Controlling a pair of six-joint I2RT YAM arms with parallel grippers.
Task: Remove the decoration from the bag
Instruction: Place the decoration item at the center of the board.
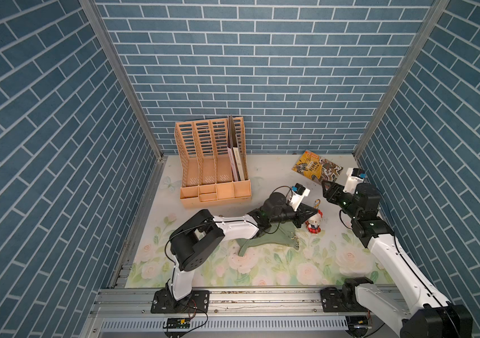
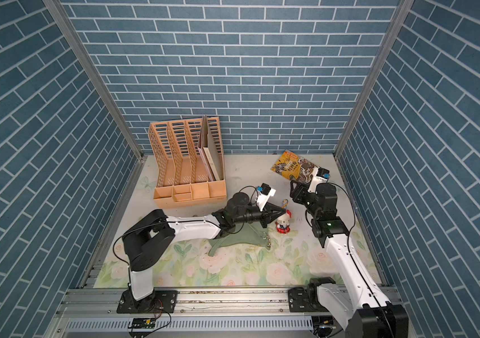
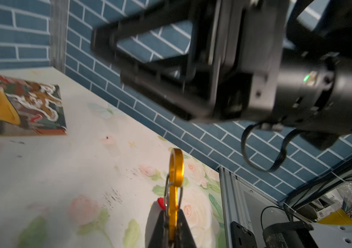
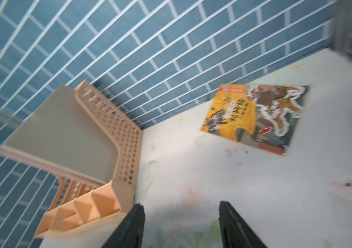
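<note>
The left gripper (image 3: 174,223) has its jaws clamped together on the gold carabiner (image 3: 176,171), a smooth metal loop with a silver ring hooked in it. Only the left wrist view shows this grip plainly; in both top views the black fingers hide most of it. The right gripper (image 4: 181,225) has its jaws apart, with nothing between them, above the flowered table (image 4: 256,193). A small white Hello Kitty doll (image 1: 316,221) in a red plaid skirt sits just under the left jaws. The soft sage-green bag (image 1: 273,238) lies flat just beside the doll, partly under the left arm. Behind are a glossy book (image 1: 317,167) and a slotted orange file rack (image 1: 212,164).
</note>
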